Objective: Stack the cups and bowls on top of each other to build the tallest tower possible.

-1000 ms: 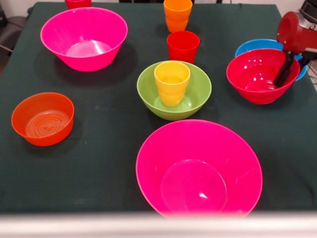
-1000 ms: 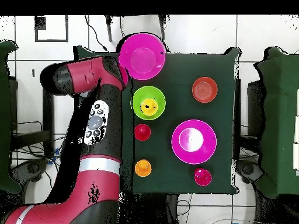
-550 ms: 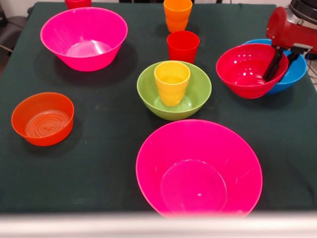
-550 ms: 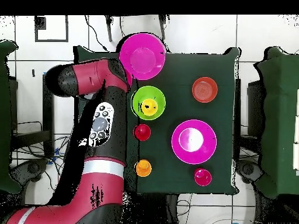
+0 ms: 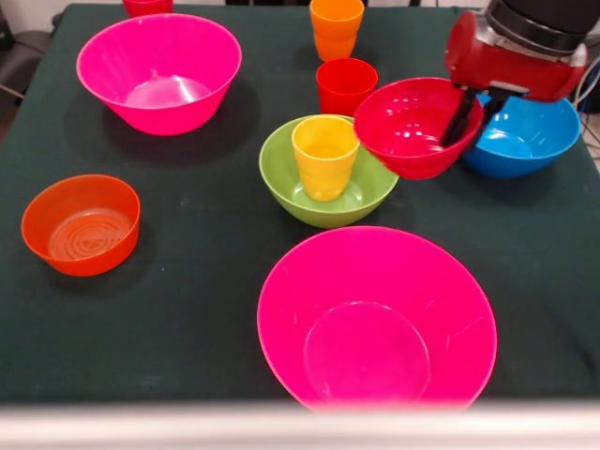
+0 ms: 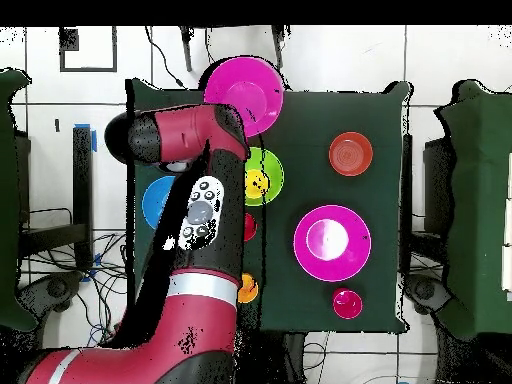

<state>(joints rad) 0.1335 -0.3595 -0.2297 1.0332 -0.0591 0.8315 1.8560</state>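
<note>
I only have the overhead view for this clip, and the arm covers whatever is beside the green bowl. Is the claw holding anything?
Observer: Yes. In the front view the claw is clamped on the rim of a small red bowl, with one finger inside it.
Operator: Is that bowl sitting on the yellow cup?
Observer: No. It hangs in the air beside the yellow cup, over one side of the green bowl that the cup stands in.
Operator: The arm hides part of the blue bowl for me. Is anything in it?
Observer: Nothing. The blue bowl is empty and rests on the cloth behind the red one.
</note>
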